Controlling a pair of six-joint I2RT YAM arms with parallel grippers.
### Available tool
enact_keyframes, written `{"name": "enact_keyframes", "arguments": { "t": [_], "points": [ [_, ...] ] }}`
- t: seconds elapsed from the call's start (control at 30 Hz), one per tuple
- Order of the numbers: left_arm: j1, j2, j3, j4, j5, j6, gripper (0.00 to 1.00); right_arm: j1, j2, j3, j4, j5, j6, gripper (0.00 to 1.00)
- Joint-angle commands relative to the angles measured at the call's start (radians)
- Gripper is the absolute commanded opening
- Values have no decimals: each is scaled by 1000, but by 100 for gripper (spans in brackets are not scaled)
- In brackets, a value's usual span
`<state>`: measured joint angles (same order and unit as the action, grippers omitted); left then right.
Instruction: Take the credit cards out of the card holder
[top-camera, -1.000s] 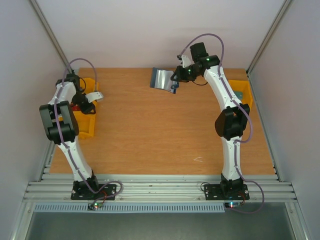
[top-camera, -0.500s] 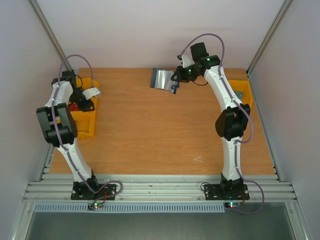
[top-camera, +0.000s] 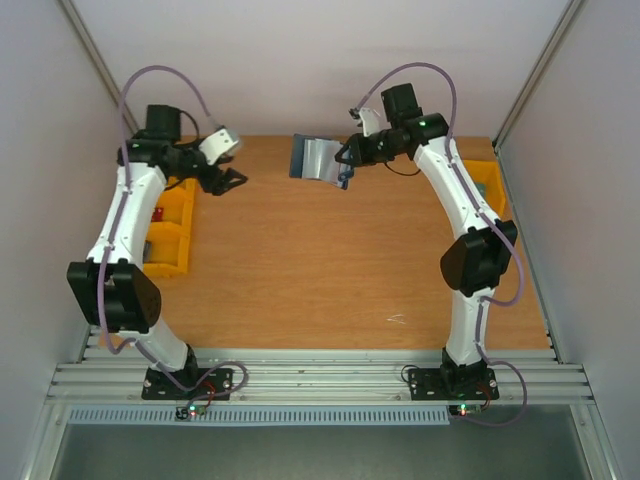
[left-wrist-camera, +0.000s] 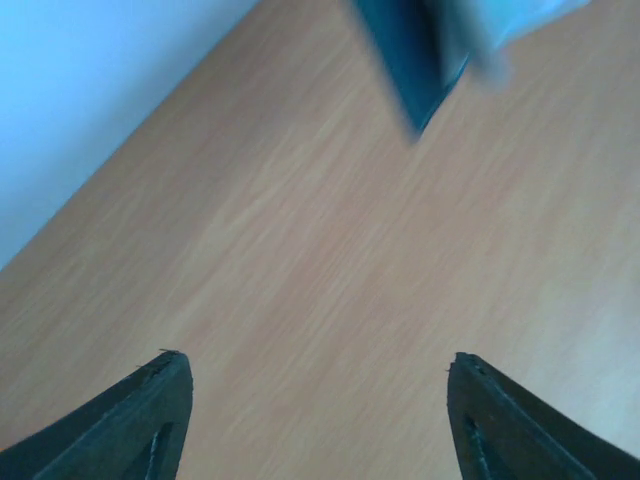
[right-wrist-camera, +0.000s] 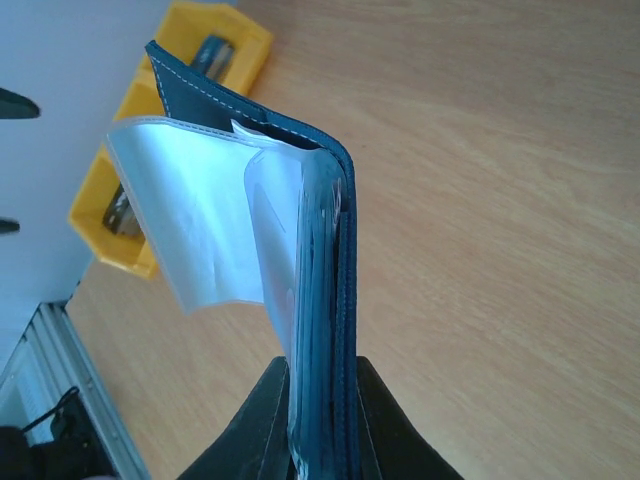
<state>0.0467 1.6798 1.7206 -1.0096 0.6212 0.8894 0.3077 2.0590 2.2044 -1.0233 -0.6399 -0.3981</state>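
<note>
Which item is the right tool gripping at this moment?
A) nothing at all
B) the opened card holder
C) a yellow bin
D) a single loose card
B: in the right wrist view the right tool is clamped on the edge of the navy card holder, whose pale inner flaps stand spread open.

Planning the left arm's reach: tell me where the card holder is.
Top view: the card holder is held open over the far middle of the table, pinched in the right gripper, the left gripper to its left.
</note>
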Motion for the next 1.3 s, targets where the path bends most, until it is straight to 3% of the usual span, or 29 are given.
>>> {"name": "enact_keyframes", "arguments": {
  "t": [0.0, 0.13, 0.27, 0.53, 0.57, 0.63, 0.73, 0.8, 0.93, 1.1, 1.27],
  "points": [
    [-120, -48, -62, 211, 220, -318, 75, 40, -121, -93, 96, -46, -37, 1],
    [-190, -78, -140, 421, 315, -588, 98, 78, -198, -168, 118, -38, -56, 1],
    [-256, -94, -199, 537, 369, -737, 99, 109, -284, -249, 148, -8, -68, 1],
    [-294, -142, -310, 657, 374, -798, 99, 149, -412, -395, 199, -8, -73, 1],
    [-298, -146, -317, 668, 385, -800, 95, 152, -424, -408, 205, -11, -73, 1],
    [-306, -150, -329, 683, 426, -790, 75, 159, -441, -425, 219, -27, -65, 1],
    [-316, -163, -356, 726, 464, -800, 27, 164, -465, -463, 270, -70, -38, 1],
    [-317, -183, -377, 751, 479, -821, 3, 165, -483, -494, 312, -67, -14, 4],
    [-316, -227, -419, 848, 476, -869, 0, 160, -517, -552, 392, -40, 43, 31],
    [-312, -269, -493, 1094, 487, -1011, 0, 145, -558, -618, 444, -7, 97, 43],
    [-312, -284, -521, 1141, 488, -1050, 0, 118, -599, -643, 417, -17, 86, 51]
  ]
}}
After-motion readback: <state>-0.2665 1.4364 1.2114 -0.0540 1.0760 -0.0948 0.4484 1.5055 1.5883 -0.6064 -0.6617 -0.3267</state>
